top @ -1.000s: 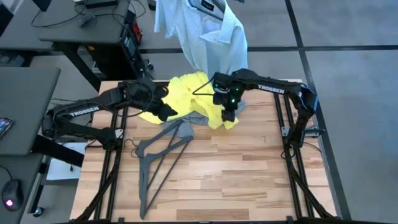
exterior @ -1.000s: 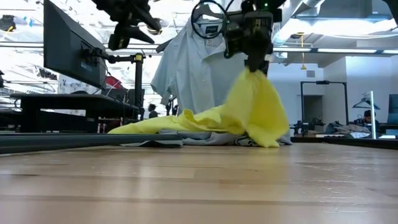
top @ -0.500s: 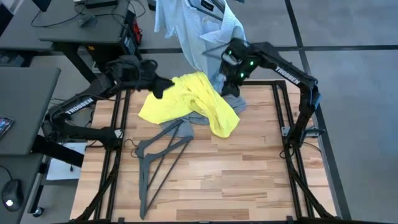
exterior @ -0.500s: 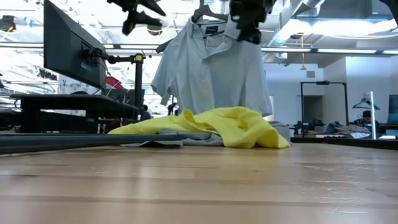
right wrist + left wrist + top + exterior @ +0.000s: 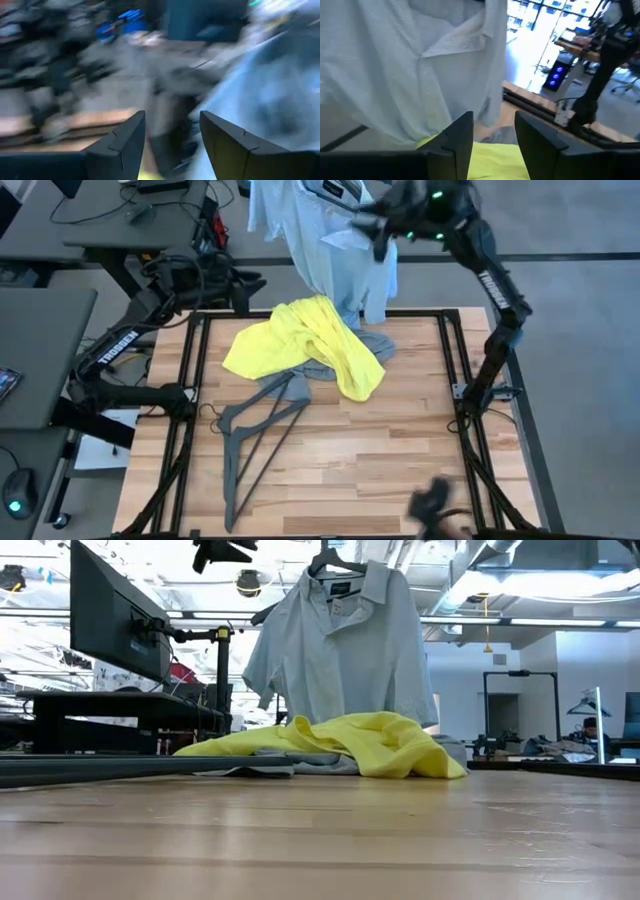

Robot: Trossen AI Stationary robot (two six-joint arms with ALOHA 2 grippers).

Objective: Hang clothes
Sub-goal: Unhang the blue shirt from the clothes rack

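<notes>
High view, yellow T-shirt (image 5: 305, 345): crumpled on the bench near the middle of its far edge, one end trailing toward the centre.
High view, grey T-shirt (image 5: 372, 346): lies under the yellow one, showing at its right side and at its near side.
High view, light-blue shirt (image 5: 335, 240): hangs beyond the far edge of the bench, its hem just above the yellow fabric.
High view, hangers (image 5: 258, 435): two thin dark hangers lie overlapped on the bench, left of centre, reaching toward the near-left corner.
High view, left gripper (image 5: 245, 285): raised over the far-left corner of the bench, empty, apart from the clothes.
High view, right gripper (image 5: 375, 228): raised beyond the far edge, in front of the hanging shirt; blurred.
Low view, clothes: the yellow T-shirt (image 5: 340, 748) is heaped on the bench top with grey cloth (image 5: 300, 760) under it; the light-blue shirt (image 5: 340, 640) hangs upright behind them on a hanger.
Left wrist view, fingers (image 5: 457, 142): jaws parted with nothing between them; the light-blue shirt (image 5: 410, 65) hangs ahead, yellow fabric (image 5: 490, 160) below.
Right wrist view, fingers (image 5: 122, 145): jaws stand apart and empty; the rest is blurred.
</notes>
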